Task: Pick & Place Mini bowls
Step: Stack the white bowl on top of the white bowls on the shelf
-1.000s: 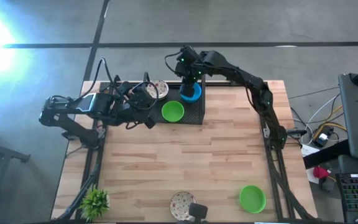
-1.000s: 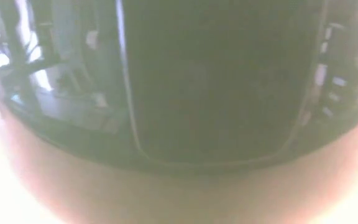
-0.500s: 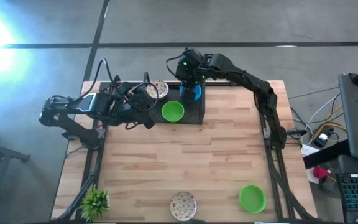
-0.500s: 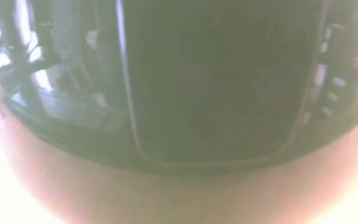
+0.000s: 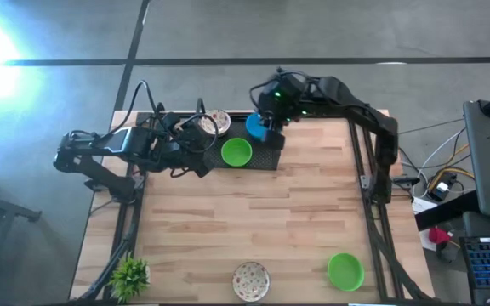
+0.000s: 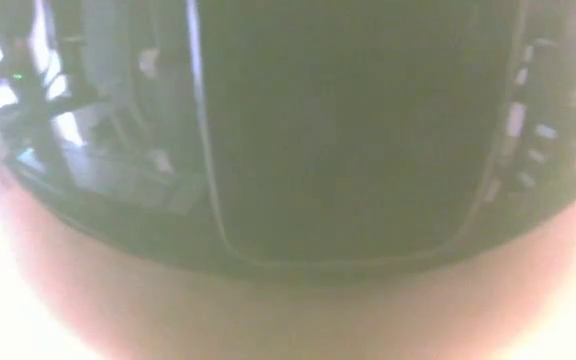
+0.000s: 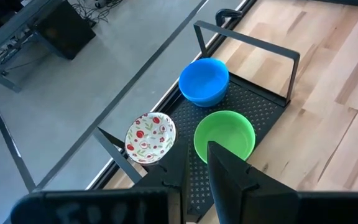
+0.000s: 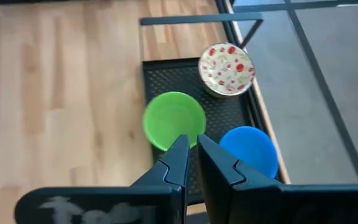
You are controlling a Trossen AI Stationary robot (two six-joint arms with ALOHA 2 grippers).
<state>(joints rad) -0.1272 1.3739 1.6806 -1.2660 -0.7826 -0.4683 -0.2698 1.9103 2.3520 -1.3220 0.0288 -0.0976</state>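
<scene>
A black mesh tray (image 5: 266,161) stands at the table's far edge and holds three mini bowls on its floor: a white one with a red pattern (image 5: 219,121), a green one (image 5: 236,152) and a blue one (image 5: 256,126). My right gripper (image 8: 191,165) hangs above the tray's right end, just right of the blue bowl (image 8: 248,149), its fingers shut on nothing. My left gripper (image 7: 196,177) waits at the tray's left end, short of the green bowl (image 7: 224,134), with its fingers nearly together and empty. A second green bowl (image 5: 345,271) and a second patterned bowl (image 5: 251,280) rest on the table near its front edge.
A small spiky potted plant (image 5: 130,277) stands at the near left corner. The tray has upright bar handles (image 7: 247,43) at its ends. The low view is filled by a dark blur close to the lens. Bare wood lies between the tray and the near bowls.
My right gripper has risen from just above the blue bowl and drawn back toward the table's right edge. The blue bowl stays in the tray where it was.
</scene>
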